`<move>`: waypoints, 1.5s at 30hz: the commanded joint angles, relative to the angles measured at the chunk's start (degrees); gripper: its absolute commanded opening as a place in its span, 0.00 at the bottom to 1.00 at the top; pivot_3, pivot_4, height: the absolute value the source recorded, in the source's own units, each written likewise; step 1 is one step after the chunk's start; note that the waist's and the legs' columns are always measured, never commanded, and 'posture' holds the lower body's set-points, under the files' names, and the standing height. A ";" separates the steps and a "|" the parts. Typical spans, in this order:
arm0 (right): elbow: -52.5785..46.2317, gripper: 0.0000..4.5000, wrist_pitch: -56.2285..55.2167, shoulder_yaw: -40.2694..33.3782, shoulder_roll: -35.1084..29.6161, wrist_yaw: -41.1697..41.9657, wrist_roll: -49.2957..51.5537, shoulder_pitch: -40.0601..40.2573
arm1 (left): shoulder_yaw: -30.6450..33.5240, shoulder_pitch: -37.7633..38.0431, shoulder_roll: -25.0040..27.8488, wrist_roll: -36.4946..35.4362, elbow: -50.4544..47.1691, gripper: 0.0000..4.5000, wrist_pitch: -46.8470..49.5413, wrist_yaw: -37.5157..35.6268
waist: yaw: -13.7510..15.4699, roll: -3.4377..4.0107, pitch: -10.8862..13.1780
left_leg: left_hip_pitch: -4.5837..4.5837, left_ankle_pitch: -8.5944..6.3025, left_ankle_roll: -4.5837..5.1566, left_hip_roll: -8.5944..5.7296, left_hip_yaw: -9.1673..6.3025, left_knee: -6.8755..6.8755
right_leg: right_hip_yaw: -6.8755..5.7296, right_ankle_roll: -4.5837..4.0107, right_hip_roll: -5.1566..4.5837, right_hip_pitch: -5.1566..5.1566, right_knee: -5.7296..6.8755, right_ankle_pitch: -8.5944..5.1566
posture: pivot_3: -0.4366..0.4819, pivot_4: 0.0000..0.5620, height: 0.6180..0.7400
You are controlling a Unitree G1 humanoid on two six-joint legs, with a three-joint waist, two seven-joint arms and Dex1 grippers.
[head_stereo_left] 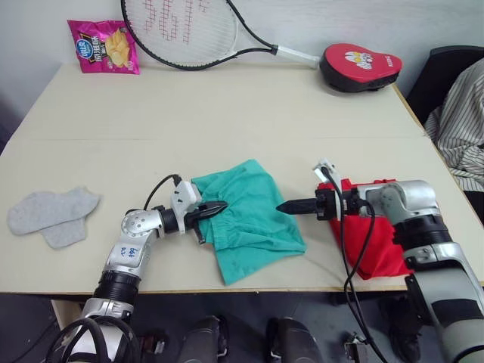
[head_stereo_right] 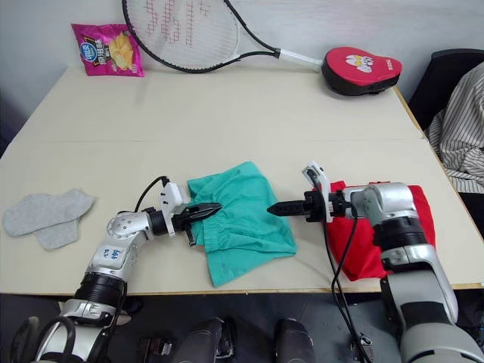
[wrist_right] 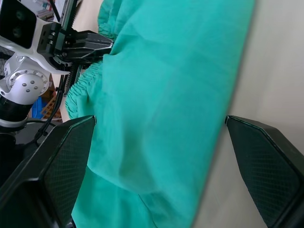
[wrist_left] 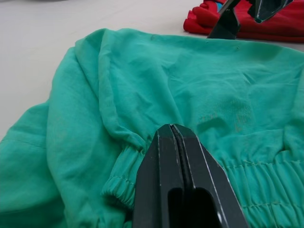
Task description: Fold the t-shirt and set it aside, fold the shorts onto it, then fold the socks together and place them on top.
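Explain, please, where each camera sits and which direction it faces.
Head views: forward and down over the table; both arms show.
Left wrist view: along the shut left gripper at the shorts waistband.
Right wrist view: between the open right gripper's fingers, across the shorts.
Shared: the shorts; each wrist view also catches the other gripper.

Teal-green shorts (head_stereo_left: pixel 248 215), red t-shirt (head_stereo_left: pixel 374 249), light grey socks (head_stereo_left: pixel 54 215).

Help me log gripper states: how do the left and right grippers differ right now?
The left gripper has its jaws shut, pinching the shorts at the gathered waistband; the right gripper has its jaws open, holding nothing. The left touches the cloth; the right hovers by the opposite edge. Both point at the shorts.
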 commanded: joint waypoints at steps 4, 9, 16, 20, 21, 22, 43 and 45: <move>6.28 0.71 -0.30 -2.65 7.83 -1.82 -0.91 -3.78 | -1.16 1.56 0.16 0.63 -1.34 0.00 0.87 -0.21 | -0.32 0.01 0.00 | -0.01 0.06 -0.02 0.00 0.00 -0.02 | -0.04 0.00 0.05 -0.02 0.09 0.00 | 0.48 0.27 1.00; 3.00 0.35 1.34 -3.42 6.66 -1.31 -0.77 -2.44 | -0.46 2.45 0.62 0.27 -2.09 0.00 0.26 -0.39 | -0.24 0.01 0.00 | -0.06 0.05 0.06 -0.05 0.01 0.04 | -0.04 0.05 -0.01 -0.02 0.04 0.03 | 0.48 0.27 1.00; -18.67 0.00 12.77 -8.82 -6.54 8.07 11.98 2.50 | 5.57 5.95 0.21 -19.25 -17.44 0.18 14.42 -5.68 | 0.13 0.20 0.18 | -0.26 0.02 0.08 -0.05 -0.11 0.04 | -0.05 0.06 -0.06 -0.11 -0.09 0.03 | 0.48 0.27 1.00; -26.79 0.00 16.37 -12.29 -20.50 15.61 18.40 5.44 | 7.20 9.82 6.82 -26.09 -26.12 0.47 24.60 -9.11 | -0.05 0.22 0.23 | -0.21 -0.06 0.09 -0.05 -0.16 0.05 | -0.07 0.08 -0.05 0.00 -0.28 0.04 | 0.48 0.27 1.00; -27.41 0.00 15.85 -12.78 -24.18 17.29 18.55 6.27 | 8.03 10.56 7.69 -27.62 -27.87 0.53 26.02 -8.83 | -0.04 0.24 0.24 | -0.16 -0.08 0.07 -0.04 -0.16 -0.02 | -0.06 0.08 -0.04 0.02 -0.47 0.04 | 0.48 0.27 1.00; -27.56 0.00 14.75 -13.64 -27.46 18.69 18.46 7.17 | 8.84 11.12 8.38 -29.21 -29.57 0.60 27.46 -8.38 | -0.04 0.26 0.26 | -0.13 -0.12 0.00 -0.04 -0.16 -0.05 | -0.05 0.08 -0.05 0.05 -0.55 0.04 | 0.48 0.27 1.00; 11.63 0.00 -38.33 -11.59 -39.45 19.75 -13.74 19.50 | 9.64 10.78 10.23 -31.37 -34.40 0.99 30.61 -6.73 | 1.23 0.49 0.43 | -0.09 -0.03 0.07 -0.04 0.14 0.10 | 0.13 0.23 0.06 0.04 -0.53 0.14 | 0.48 0.27 1.00; 15.63 0.00 -41.29 -12.66 -37.45 17.08 -14.99 17.82 | 9.79 11.16 10.33 -31.63 -35.15 0.99 31.00 -6.35 | 1.24 0.50 0.44 | -0.09 -0.01 0.07 -0.04 0.14 0.12 | 0.12 0.23 0.07 0.04 -0.53 0.14 | 0.48 0.27 1.00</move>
